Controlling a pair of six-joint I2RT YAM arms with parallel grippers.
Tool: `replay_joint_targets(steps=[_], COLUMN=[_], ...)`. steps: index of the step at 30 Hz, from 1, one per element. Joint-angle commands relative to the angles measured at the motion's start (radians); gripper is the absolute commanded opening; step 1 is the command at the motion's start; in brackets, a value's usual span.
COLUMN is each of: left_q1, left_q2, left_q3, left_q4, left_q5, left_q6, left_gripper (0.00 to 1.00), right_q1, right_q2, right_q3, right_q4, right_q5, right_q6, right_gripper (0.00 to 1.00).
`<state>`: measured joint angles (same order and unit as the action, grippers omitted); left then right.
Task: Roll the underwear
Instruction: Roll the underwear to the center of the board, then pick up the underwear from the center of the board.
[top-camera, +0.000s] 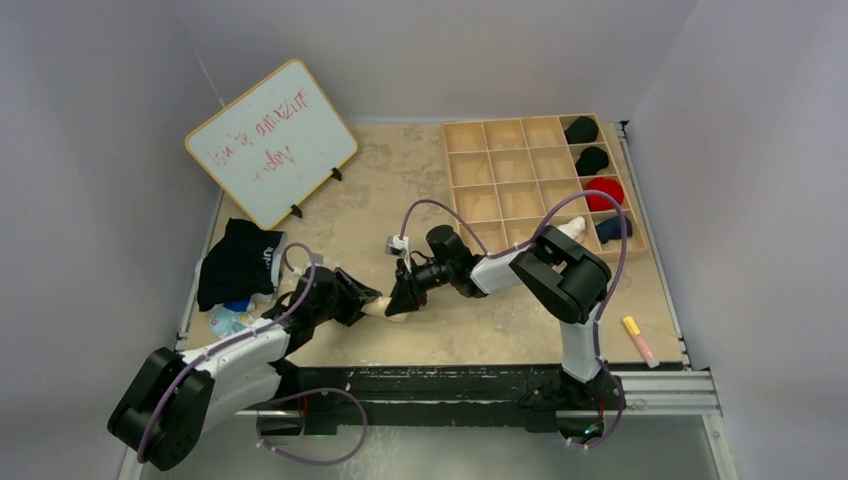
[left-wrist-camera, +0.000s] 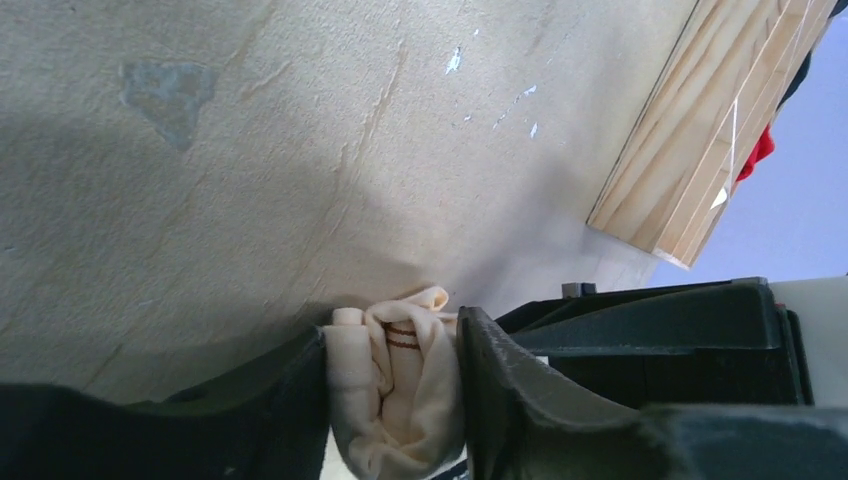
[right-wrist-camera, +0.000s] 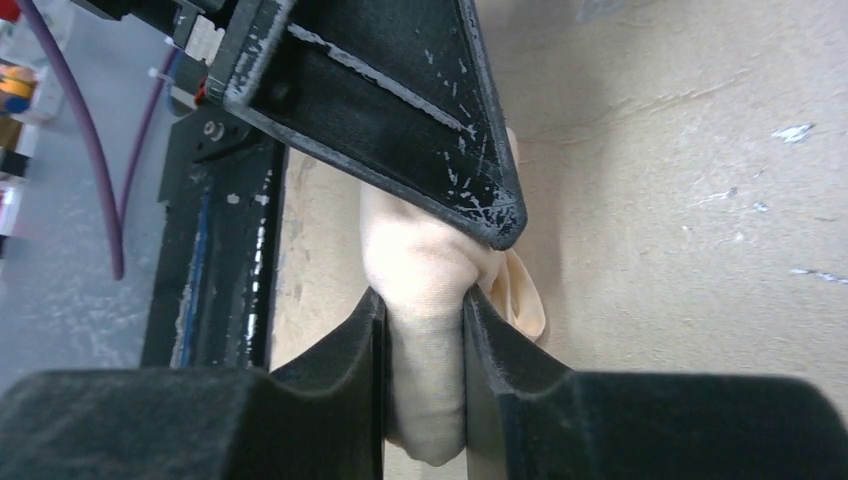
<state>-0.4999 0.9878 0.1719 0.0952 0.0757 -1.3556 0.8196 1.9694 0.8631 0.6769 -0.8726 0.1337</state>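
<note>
Both left fingers (left-wrist-camera: 498, 385) and right fingers (right-wrist-camera: 338, 375) pinch underwear (left-wrist-camera: 395, 390), wooden tray (top-camera: 500, 168) holds black, red, navy rolls (top-camera: 603, 192)

The underwear (top-camera: 378, 307) is lying near the front middle of the counter (top-camera: 420, 200), with the left end effector (top-camera: 362, 300) clamping it from the left and the right end effector (top-camera: 405, 298) from the right. A whiteboard (top-camera: 270, 140) is standing at the far left. A divided tray (top-camera: 500, 165) is sitting at the far right, with rolled garments (top-camera: 581, 130) filling its right-hand column.

Diffuse overhead light, soft shadows on the table (left-wrist-camera: 250, 150); close black fingers (right-wrist-camera: 300, 400) blur in wrist views.
</note>
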Motion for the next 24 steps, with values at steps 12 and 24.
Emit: replay_joint_targets(steps=[12,24], left_q1=[-0.008,-0.008], left_q2=[0.150,0.197], left_q3=[0.029,0.099], left_q4=[-0.147,-0.227], left_q5=[0.000,0.005], left_q6=[0.043,0.059], left_gripper=[0.08,0.06], right_q1=[0.003,0.220], right_q2=[-0.135,-0.366], right_q3=[0.061,-0.033], right_q4=[-0.351,-0.357], right_q5=[0.188,0.684], right_q6=[-0.183,-0.632], right_gripper=[0.69,0.82])
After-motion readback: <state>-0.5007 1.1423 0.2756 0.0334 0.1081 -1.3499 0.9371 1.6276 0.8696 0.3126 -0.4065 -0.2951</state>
